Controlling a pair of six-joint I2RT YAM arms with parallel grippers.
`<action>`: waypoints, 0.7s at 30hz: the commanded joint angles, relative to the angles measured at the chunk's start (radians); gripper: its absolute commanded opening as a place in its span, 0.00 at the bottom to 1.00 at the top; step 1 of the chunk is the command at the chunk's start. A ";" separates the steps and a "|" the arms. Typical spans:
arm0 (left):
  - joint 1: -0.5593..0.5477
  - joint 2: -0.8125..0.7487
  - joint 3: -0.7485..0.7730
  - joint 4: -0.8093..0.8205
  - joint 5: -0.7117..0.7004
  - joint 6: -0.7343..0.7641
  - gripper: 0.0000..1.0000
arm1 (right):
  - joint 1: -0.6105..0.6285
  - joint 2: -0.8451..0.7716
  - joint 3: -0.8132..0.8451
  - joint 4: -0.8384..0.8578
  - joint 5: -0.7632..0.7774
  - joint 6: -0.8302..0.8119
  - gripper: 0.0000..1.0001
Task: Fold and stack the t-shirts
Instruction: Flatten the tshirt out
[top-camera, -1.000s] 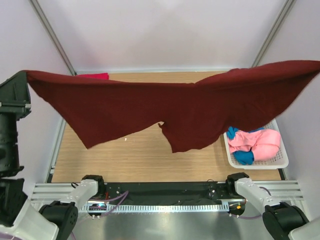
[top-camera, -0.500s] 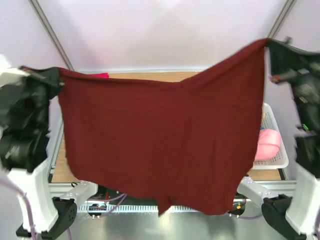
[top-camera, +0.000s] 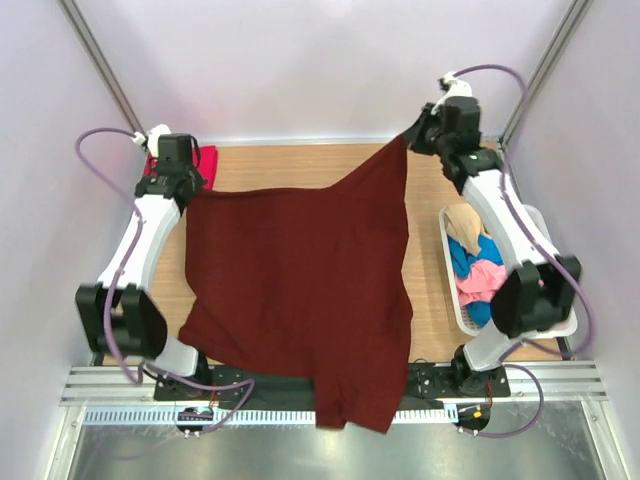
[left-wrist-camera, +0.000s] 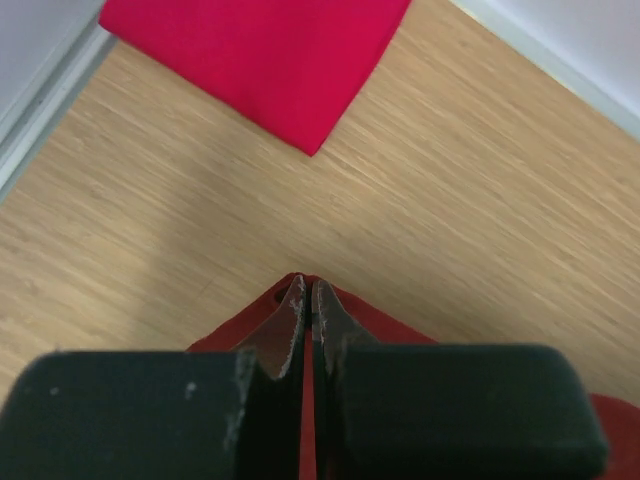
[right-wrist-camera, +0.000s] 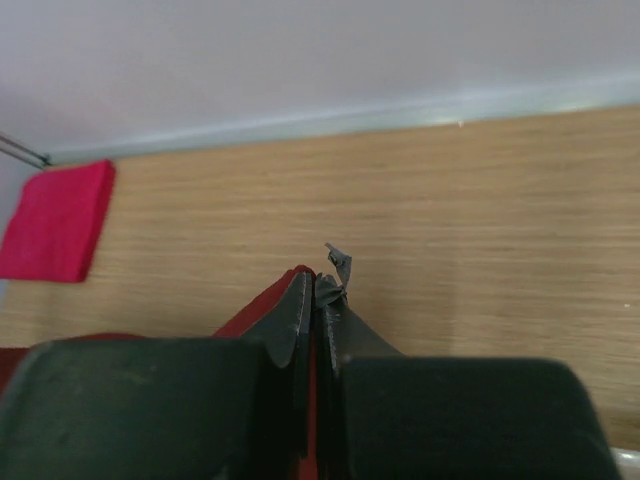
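We see a wooden table (top-camera: 300, 165) filling the middle of the top view. A folded crimson shirt (top-camera: 206, 162) lies flat in its upper left corner. A white basket (top-camera: 450, 270) sits at the right edge. A maroon shirt (top-camera: 300, 280) covers the centre; we cannot tell how much rests on the wood.

The maroon shirt (top-camera: 300, 290) is dark and plain, the crimson shirt (left-wrist-camera: 255, 55) bright. The table (left-wrist-camera: 480, 200) is pale grained wood; the white slatted basket (top-camera: 450, 290) holds beige cloth (top-camera: 462, 225), blue cloth (top-camera: 462, 256) and pink cloth (top-camera: 486, 280).
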 joint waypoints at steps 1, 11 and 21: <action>0.051 0.176 0.036 0.206 0.042 0.036 0.00 | -0.003 0.101 0.027 0.156 0.021 -0.031 0.01; 0.096 0.613 0.358 0.200 0.099 0.065 0.00 | -0.006 0.532 0.369 0.061 -0.012 -0.041 0.01; 0.134 0.716 0.496 0.152 0.119 0.101 0.00 | -0.005 0.580 0.495 -0.105 0.013 -0.034 0.01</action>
